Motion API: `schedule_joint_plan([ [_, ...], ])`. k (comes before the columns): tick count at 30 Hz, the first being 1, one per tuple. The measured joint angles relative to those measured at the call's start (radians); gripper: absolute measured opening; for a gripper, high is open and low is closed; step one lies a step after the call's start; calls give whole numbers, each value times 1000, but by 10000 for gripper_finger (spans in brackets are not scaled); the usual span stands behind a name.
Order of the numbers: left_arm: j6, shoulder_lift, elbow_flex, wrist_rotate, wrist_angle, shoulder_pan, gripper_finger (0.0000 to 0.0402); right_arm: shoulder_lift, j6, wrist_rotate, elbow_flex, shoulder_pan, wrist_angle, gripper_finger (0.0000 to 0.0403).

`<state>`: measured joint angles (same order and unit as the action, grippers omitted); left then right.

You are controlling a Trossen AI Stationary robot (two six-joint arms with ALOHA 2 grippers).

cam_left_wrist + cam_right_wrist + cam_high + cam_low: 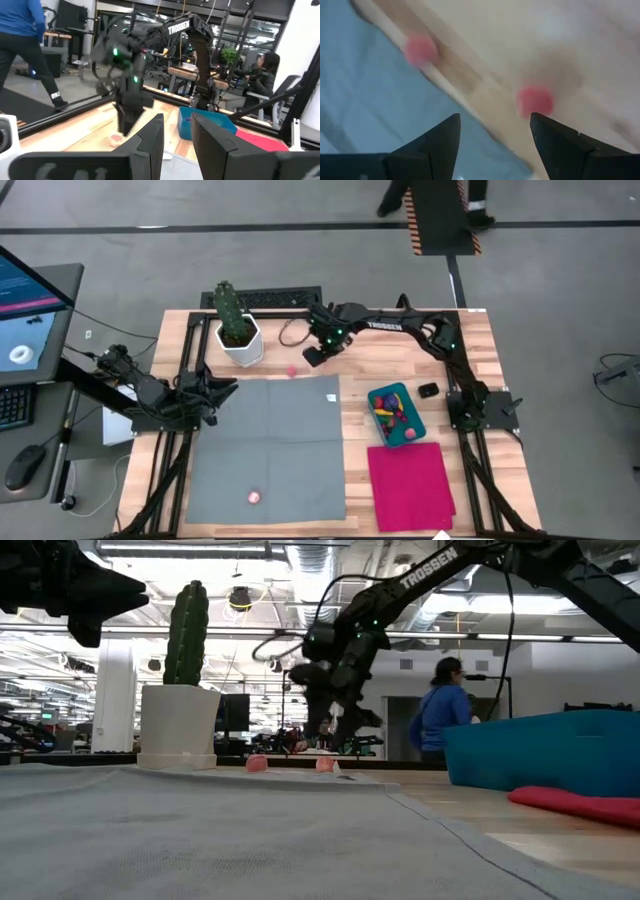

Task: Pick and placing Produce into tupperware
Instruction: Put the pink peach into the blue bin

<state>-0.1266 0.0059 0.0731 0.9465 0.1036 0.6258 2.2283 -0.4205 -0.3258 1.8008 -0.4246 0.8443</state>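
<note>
My right gripper (313, 359) is open and hangs over the bare wood just beyond the grey cloth's far edge, right of the cactus. In the right wrist view its fingers (495, 137) point down over two small pink produce pieces (421, 50) (535, 99), touching neither. The low view shows both pieces (257, 763) (325, 763) on the table below the gripper (333, 738). One piece (292, 370) shows from above. Another pink piece (255, 498) lies on the grey cloth near its near edge. The teal tupperware (397, 413) holds several pieces. My left gripper (226, 389) waits nearly closed at the cloth's far left corner.
The cactus in its white pot (238, 332) stands close to the left of my right gripper. A grey cloth (270, 445) covers the table's middle and a magenta cloth (410, 485) lies near the tupperware. A small dark object (429, 390) sits right of the tub. People stand beyond the table.
</note>
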Motion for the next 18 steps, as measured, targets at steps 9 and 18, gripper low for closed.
schedule_joint_plan([
  [9, 7, 0, 0, -19, -1, 0, 87, 19, -2, 9, -4, -6, 22, 265],
  [18, 4, 0, 0, -25, 0, 0, 87, 19, -67, -44, -5, -35, 11, 265],
])
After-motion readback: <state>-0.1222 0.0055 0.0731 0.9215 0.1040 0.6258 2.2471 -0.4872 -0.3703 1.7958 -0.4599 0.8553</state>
